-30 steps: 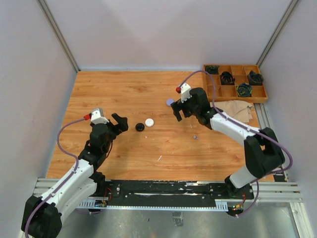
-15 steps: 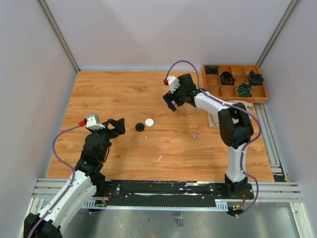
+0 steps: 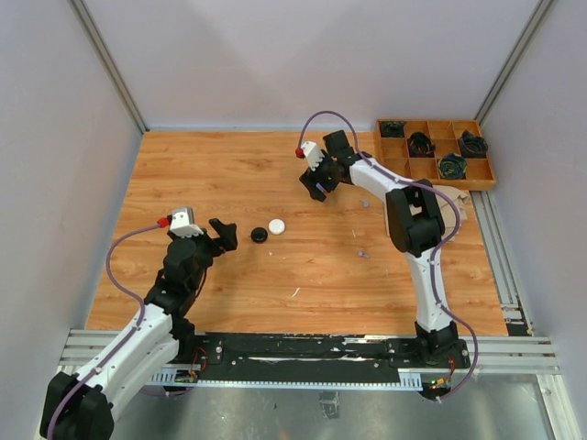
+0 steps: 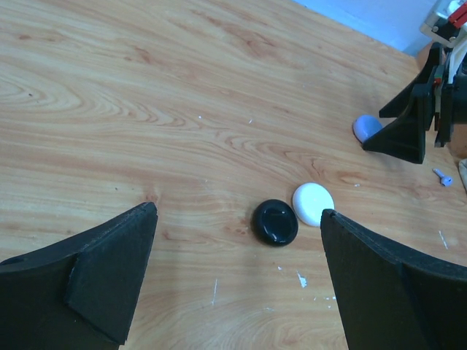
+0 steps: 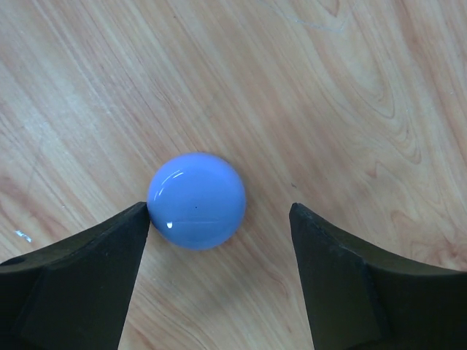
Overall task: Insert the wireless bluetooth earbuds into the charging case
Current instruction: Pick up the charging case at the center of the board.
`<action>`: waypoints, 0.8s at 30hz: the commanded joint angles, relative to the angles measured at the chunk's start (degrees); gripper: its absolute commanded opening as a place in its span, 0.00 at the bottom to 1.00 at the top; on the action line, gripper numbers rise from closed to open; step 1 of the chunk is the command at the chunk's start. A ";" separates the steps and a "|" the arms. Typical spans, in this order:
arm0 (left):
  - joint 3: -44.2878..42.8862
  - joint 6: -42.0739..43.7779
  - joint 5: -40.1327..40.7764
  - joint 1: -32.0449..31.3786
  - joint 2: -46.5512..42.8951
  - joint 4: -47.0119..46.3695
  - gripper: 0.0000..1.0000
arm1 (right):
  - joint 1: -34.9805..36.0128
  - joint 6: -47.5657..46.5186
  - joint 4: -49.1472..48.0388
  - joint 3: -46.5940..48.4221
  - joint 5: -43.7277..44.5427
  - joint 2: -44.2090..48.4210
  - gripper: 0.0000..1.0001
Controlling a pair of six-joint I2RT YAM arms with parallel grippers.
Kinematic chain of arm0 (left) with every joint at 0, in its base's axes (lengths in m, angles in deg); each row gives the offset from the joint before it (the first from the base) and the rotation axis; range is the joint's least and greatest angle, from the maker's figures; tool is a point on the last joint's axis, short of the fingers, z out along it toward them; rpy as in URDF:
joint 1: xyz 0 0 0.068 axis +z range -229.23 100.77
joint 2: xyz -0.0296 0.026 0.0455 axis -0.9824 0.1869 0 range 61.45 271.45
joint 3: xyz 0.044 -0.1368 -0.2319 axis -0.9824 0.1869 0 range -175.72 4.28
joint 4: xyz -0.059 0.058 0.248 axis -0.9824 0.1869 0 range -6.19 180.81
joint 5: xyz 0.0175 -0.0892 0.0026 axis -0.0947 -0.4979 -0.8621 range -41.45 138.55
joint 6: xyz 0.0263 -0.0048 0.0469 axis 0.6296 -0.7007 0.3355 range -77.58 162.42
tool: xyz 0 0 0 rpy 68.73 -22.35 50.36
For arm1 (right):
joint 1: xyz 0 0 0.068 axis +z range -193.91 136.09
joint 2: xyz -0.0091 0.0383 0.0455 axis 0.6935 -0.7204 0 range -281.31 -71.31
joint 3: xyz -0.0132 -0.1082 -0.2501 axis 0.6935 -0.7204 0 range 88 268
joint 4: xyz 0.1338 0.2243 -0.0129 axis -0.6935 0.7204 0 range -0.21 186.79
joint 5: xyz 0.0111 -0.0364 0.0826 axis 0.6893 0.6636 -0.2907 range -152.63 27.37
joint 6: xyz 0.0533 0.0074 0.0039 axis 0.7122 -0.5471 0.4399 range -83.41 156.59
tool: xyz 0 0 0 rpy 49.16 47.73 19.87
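Moved: right gripper [image 3: 316, 189] has reached across the bench [image 3: 202, 174] to the lilac case [image 5: 196, 200] | right: released, straddling the case, one finger touching it, likely to grasp | left gripper [image 3: 225, 231]: released wide, facing black case [image 4: 275, 221] and white case [image 4: 313, 203] | lilac earbud [image 3: 361, 254]: loose on bench, well apart from its case

Table top [image 3: 211, 174]: wood-grain surface, smooth, low sheen, with a few small pale scuffs.
Blue round case [image 5: 196, 200]: smooth, glossy plastic carrying a bright reflection.
Black round case [image 4: 275, 221]: glossy plastic.
White round case [image 4: 313, 203]: smooth, duller finish.
Right gripper [image 5: 219, 215]: fingers [image 5: 73, 277] of matt black plastic, faintly grainy.
Compartment tray [image 3: 431, 183]: brown, matt, wood-like.
Cloth [image 3: 456, 206]: tan, creased fabric.
Rail [image 3: 523, 348] at the near edge: bare silver metal.
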 commanded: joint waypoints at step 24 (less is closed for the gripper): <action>-2.37 -1.11 -12.21 0.31 5.40 -6.56 0.99 | 2.05 -7.01 4.05 -9.42 -11.09 8.55 0.41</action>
